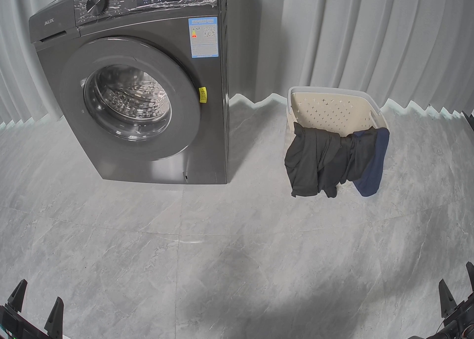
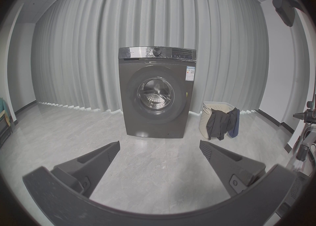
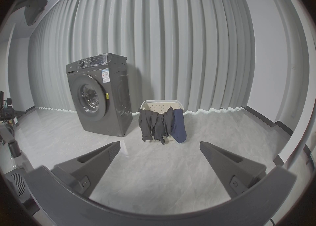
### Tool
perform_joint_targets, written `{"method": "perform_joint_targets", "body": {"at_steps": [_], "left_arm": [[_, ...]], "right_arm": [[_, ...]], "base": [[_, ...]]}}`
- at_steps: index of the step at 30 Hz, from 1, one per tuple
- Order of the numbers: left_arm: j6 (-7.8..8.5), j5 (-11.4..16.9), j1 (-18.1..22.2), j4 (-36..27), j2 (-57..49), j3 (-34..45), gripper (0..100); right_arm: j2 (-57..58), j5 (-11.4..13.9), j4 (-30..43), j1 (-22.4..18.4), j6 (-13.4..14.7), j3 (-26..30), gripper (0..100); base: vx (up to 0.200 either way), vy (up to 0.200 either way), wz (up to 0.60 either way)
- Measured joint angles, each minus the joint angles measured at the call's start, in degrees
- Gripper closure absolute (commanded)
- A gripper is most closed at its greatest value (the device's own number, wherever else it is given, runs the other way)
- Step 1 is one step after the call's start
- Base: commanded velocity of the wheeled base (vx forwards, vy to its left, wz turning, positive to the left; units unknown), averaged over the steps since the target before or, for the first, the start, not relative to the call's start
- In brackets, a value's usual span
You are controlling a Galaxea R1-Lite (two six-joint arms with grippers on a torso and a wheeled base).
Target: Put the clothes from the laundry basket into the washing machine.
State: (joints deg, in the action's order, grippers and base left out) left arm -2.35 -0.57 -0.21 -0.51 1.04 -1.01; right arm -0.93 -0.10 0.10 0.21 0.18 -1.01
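We carry our left pincer and right pincer spread wide and empty, as if ready to grab, well short of the clothes draped over the near rim of the laundry basket beside the washing machine, whose door looks shut; the basket's bottom is hidden from us.

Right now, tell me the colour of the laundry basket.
The laundry basket is cream, clearest in the head view.

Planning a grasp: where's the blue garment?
The blue garment hangs over the laundry basket's front rim, right of the black garment in the head view.
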Motion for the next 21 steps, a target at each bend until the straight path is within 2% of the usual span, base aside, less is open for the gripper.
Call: {"method": "perform_joint_targets", "body": {"at_steps": [2, 20, 21], "left_arm": [[0.00, 0.00, 0.05, 0.00, 0.00, 0.00, 0], [0.01, -0.02, 0.05, -0.02, 0.00, 0.00, 0], [0.01, 0.00, 0.05, -0.02, 0.00, 0.00, 0]], "right_arm": [[0.00, 0.00, 0.00, 0.04, 0.00, 0.00, 0], [0.00, -0.01, 0.00, 0.04, -0.02, 0.00, 0], [0.00, 0.00, 0.00, 0.04, -0.02, 0.00, 0]], "base": [[0.200, 0.000, 0.00], [0.000, 0.000, 0.00], [0.000, -0.200, 0.00]]}}
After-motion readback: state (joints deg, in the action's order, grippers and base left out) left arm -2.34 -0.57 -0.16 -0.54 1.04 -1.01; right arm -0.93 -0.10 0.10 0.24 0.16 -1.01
